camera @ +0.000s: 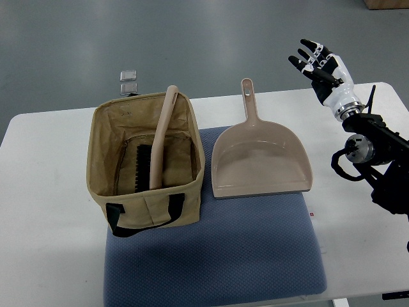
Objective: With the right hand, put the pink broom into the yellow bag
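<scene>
Resting inside the yellow bag (pixel 146 167), the pink broom (pixel 158 141) looks delivered, so the task appears essentially done.

One broom stands bristles-down in one bag, its handle leaning on the far rim; one matching dustpan (pixel 260 160) lies just beside on one blue mat (pixel 255 256), on the white table (pixel 45 243). The right hand (pixel 317 61) hangs well apart at the table's far corner, fingers spread, holding nothing.
</scene>
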`<state>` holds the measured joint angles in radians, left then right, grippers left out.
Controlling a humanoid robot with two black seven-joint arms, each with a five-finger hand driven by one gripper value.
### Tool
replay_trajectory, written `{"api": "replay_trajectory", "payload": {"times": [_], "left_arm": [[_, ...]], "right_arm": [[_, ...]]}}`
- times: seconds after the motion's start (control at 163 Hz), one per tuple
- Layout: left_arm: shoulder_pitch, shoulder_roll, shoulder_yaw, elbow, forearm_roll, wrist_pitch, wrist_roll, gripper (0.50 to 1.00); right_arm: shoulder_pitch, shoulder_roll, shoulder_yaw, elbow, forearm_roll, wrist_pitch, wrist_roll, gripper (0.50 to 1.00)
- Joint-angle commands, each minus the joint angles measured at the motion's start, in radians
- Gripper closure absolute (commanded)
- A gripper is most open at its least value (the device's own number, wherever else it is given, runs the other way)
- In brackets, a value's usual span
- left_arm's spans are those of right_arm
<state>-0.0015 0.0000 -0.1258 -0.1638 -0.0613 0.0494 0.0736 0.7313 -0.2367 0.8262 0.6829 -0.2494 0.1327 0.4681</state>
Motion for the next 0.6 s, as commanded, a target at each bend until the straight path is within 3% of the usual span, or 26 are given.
{"api": "replay_trajectory", "payload": {"times": [0.0, 0.504, 0.596], "left_arm": [[0.000, 0.000, 0.000, 0.001, 0.000, 0.000, 0.000, 0.500], [0.000, 0.000, 0.000, 0.000, 0.000, 0.000, 0.000, 0.500], [0.000, 0.000, 0.000, 0.001, 0.000, 0.000, 0.000, 0.500]], "right_arm": [[-0.001, 0.022, 0.004, 0.000, 0.029, -0.002, 0.001, 0.572], [-0.035, 0.066, 0.091, -0.022, 0.050, -0.033, 0.015, 0.570], [-0.039, 0.065, 0.091, -0.022, 0.050, -0.033, 0.055, 0.570]]}}
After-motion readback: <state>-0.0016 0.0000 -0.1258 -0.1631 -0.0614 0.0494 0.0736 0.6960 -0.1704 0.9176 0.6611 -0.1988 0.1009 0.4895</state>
